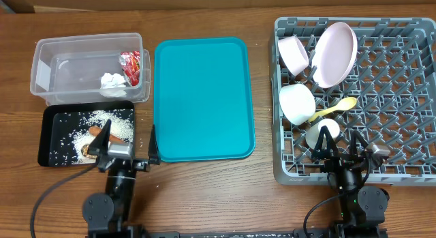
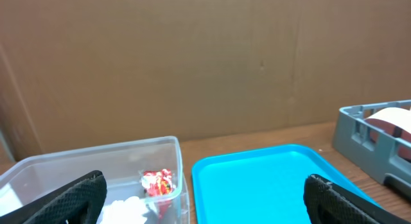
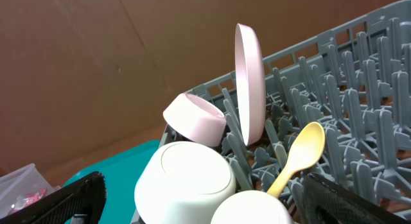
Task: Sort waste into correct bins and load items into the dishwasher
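Jaws wide; wrapper [image 1: 129, 66] print illegible

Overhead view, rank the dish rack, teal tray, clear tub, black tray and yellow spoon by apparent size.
grey dish rack
teal tray
clear tub
black tray
yellow spoon

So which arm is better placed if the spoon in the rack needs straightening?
Right. Its open gripper sits over the rack's near edge, close to the spoon; the left gripper is across the teal tray.
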{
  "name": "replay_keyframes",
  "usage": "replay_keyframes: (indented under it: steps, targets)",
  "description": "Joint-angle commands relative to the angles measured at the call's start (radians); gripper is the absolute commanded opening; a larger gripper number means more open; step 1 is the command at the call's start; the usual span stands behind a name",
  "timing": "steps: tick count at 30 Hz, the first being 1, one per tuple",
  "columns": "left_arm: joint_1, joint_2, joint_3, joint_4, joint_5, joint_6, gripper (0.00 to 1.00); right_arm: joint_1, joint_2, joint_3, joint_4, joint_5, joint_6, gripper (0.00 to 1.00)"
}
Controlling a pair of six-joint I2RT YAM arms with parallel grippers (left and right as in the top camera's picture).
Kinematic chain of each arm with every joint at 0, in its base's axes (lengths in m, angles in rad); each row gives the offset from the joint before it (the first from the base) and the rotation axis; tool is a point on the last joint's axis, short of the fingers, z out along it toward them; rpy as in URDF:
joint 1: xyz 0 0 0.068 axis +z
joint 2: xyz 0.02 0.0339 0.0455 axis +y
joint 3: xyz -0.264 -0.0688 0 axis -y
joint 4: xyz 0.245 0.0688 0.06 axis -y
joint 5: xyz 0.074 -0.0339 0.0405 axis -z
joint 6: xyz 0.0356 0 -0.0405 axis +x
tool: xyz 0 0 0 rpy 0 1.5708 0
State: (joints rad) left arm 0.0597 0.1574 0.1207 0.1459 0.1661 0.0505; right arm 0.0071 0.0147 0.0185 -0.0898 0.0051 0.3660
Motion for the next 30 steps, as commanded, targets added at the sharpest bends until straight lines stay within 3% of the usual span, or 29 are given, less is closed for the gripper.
replay_keyframes:
  steps: [1, 5, 12, 30]
  targets:
    - [0.005, -0.087, -0.064, 0.008, -0.047, -0.028, 1.0, 0.004, -0.012, -0.01, 0.007, 0.0, -0.004, 1.0]
    - [0.005, -0.155, -0.117, -0.004, -0.051, -0.032, 1.0, 0.004, -0.012, -0.01, 0.007, 0.0, -0.004, 1.0]
    - [0.005, -0.154, -0.116, -0.213, -0.06, -0.032, 1.0, 0.004, -0.012, -0.01, 0.007, 0.0, -0.004, 1.0]
    - [0.004, -0.151, -0.116, -0.214, -0.063, -0.039, 1.0, 0.004, -0.012, -0.01, 0.007, 0.0, -0.004, 1.0]
